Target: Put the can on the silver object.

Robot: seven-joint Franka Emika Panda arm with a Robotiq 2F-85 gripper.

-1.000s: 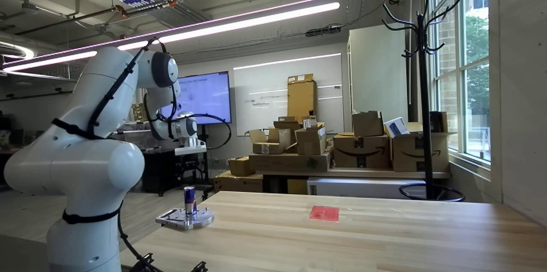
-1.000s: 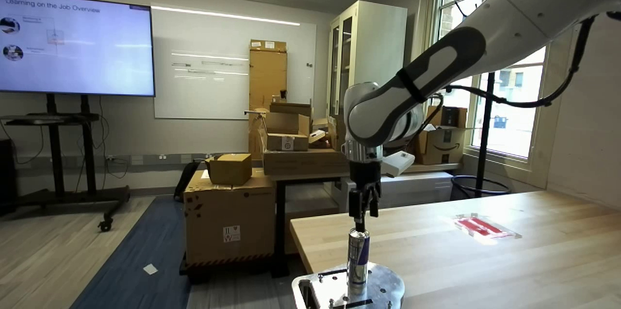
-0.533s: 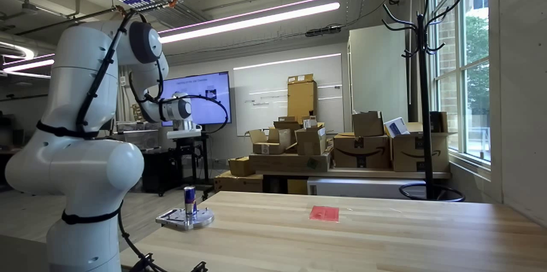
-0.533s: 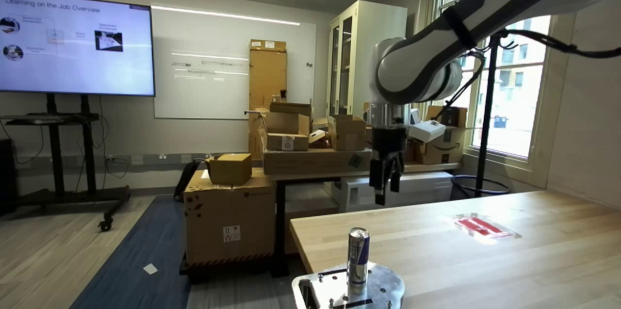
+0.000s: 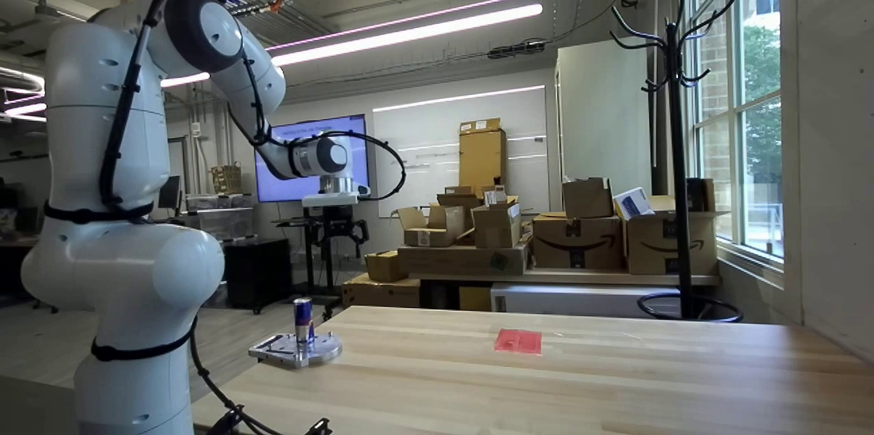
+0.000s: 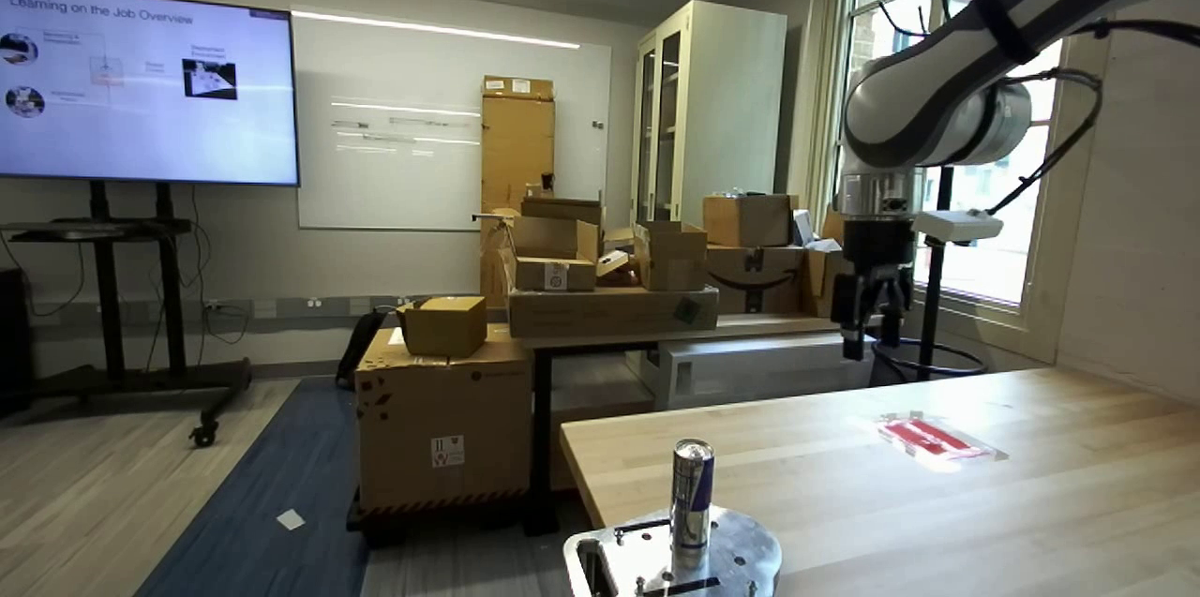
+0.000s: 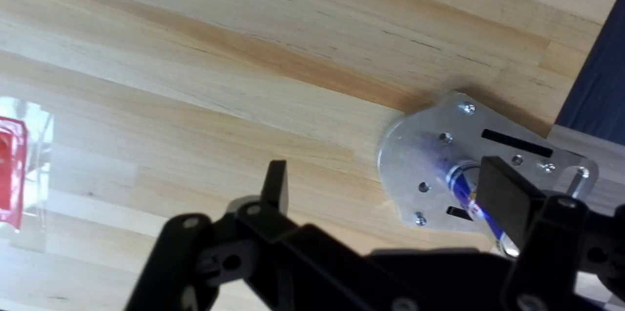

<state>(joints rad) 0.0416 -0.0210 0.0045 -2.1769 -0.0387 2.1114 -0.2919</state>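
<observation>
The can stands upright on the silver object, a flat metal plate with holes and slots. Both also show in the exterior view with the can and the plate at the bottom. My gripper is in the air above the table, away from and higher than the can. In the wrist view the gripper has its fingers wide apart with nothing between them. One finger hides part of the can there; the plate lies beneath.
A flat red-pink item is taped to the wooden table and shows at the wrist view's left edge. The plate sits near a table edge. Cardboard boxes and a coat rack stand beyond the table.
My gripper has risen from just above the can's top and moved away over the table, toward the red-pink item's side. The can and the silver object have stayed in place.
</observation>
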